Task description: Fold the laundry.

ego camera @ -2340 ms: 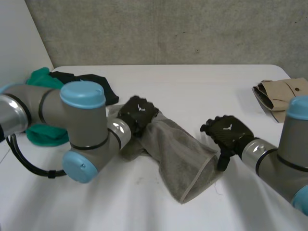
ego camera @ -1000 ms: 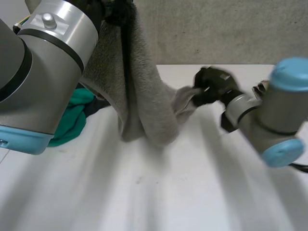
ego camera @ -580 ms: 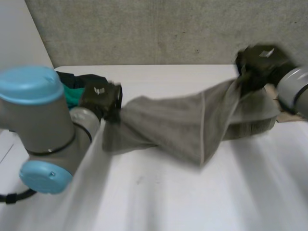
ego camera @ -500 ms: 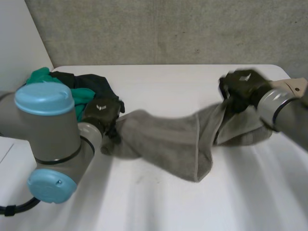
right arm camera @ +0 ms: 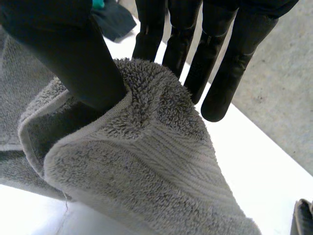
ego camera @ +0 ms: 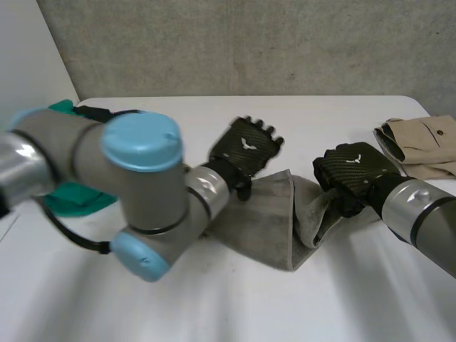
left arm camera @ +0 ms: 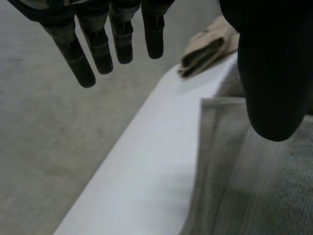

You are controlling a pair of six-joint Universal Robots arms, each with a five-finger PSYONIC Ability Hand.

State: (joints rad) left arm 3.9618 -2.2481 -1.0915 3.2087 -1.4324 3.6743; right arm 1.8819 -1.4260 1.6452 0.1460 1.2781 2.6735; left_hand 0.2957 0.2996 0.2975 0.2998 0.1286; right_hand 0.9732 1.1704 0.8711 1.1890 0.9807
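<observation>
A grey towel (ego camera: 274,217) lies rumpled on the white table (ego camera: 228,299), folded over itself at its right end. My left hand (ego camera: 246,151) hovers over the towel's far left edge with fingers (left arm camera: 100,46) straight and spread, holding nothing; the towel (left arm camera: 254,191) lies below its thumb. My right hand (ego camera: 351,173) sits at the towel's right end. There the thumb (right arm camera: 73,49) and fingers pinch a thick fold of the towel (right arm camera: 146,161).
A folded tan garment (ego camera: 420,142) lies at the table's far right; it is also beyond my left hand's fingertips as the tan garment (left arm camera: 208,49). Green and black clothes (ego camera: 68,199) are heaped at the left behind my left arm. A black garment (right arm camera: 115,19) lies past my right hand.
My left hand let go of the towel's left end, opened and moved right over the towel. My right hand came toward the front with its end. The towel went from stretched to bunched.
</observation>
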